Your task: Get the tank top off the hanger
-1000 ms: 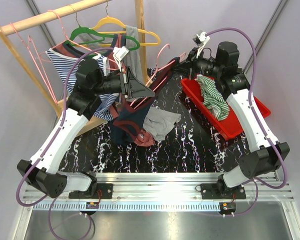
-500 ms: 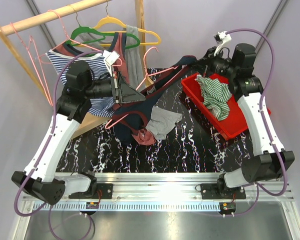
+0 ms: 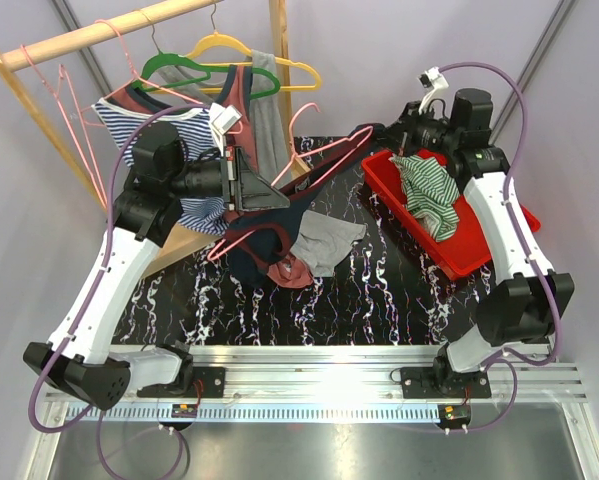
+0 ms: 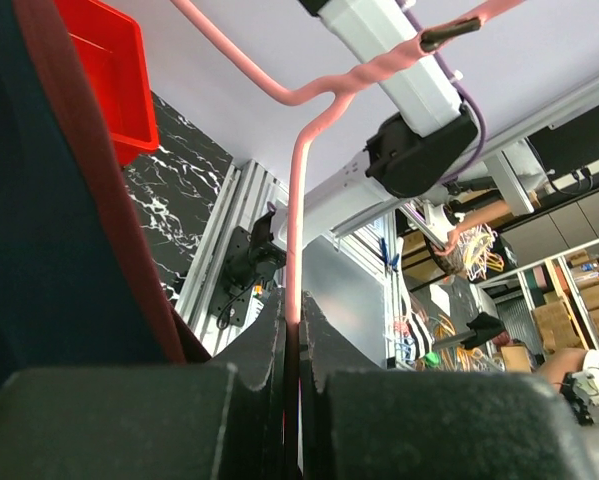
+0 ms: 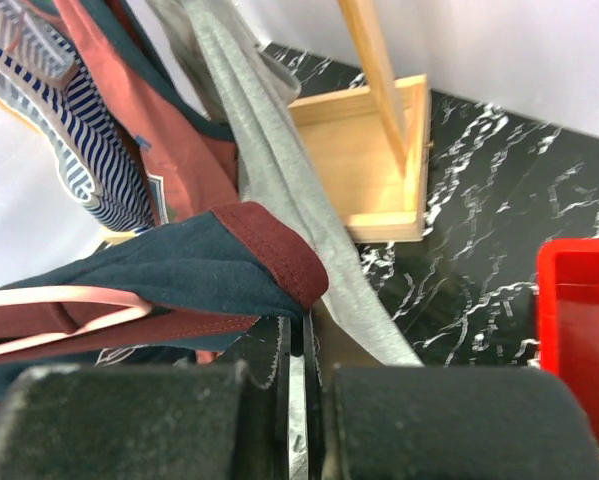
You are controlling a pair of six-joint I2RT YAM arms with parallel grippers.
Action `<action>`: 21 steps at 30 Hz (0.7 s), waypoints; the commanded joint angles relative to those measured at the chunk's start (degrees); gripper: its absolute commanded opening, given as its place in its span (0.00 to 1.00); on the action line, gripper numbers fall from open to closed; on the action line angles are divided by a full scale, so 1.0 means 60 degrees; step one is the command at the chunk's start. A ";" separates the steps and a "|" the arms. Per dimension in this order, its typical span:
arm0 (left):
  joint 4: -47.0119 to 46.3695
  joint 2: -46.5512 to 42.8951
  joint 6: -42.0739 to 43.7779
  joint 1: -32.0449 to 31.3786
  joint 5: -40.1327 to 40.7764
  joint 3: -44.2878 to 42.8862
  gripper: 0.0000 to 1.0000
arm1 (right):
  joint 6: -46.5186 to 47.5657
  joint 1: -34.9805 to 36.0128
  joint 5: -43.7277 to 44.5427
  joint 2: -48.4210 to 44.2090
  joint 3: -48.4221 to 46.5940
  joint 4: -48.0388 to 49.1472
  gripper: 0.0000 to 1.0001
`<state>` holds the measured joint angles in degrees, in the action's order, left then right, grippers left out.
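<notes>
Jaws on the left gripper (image 4: 291, 330) are pressed together on the thin wire of the pink hanger (image 4: 298, 200), which rises from the lower middle of the left wrist view. The right gripper (image 5: 301, 345) is likewise closed, pinching the maroon-trimmed edge of the navy tank top (image 5: 179, 265) at the bottom centre of its own view.

In the overhead view the tank top (image 3: 254, 250) droops below the hanger in mid-frame, over the marbled table (image 3: 379, 290). One strap is drawn taut toward the upper right, where the right gripper (image 3: 374, 135) holds it. A grey garment (image 3: 324, 240) lies just beside it, and the red bin (image 3: 409, 225) holds a green-striped top (image 3: 429, 195).

The step in hand looks like sliding that strap off the hanger's shoulder. It would go best with the left gripper (image 3: 241, 185) holding the hanger steady while the right pulls outward along the hanger's arm, past its tip, rather than straight across it. A crosswise pull would likely twist the wire in the pinch or stretch the fabric. The far shoulder probably needs freeing afterwards.

A pale print shows on the maroon shirt (image 5: 129, 170) hanging at the upper left of the right wrist view, but it is too small to read. No brand or label is legible anywhere.
</notes>
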<state>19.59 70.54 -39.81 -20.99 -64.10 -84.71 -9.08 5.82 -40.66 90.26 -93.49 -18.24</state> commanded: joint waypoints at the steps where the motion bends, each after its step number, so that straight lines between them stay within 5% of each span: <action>1: -0.0687 -0.0361 -0.0337 0.0057 -0.0905 -0.0077 0.00 | -0.0258 -0.0326 0.0025 0.0162 0.0171 0.0564 0.00; 17: -0.4422 0.0546 -0.2373 0.0100 -0.0041 0.1168 0.00 | -0.0288 -0.0326 -0.2069 -0.0175 0.2193 0.0798 0.01; 21: -0.5797 0.0869 -0.3164 0.0100 0.0062 0.1695 0.00 | -0.0186 -0.0326 -0.2319 -0.0262 0.2530 0.0814 0.13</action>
<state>-4.62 74.94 -54.22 -20.67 -64.14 -75.64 -10.48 4.32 -51.81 90.94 -79.09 -16.12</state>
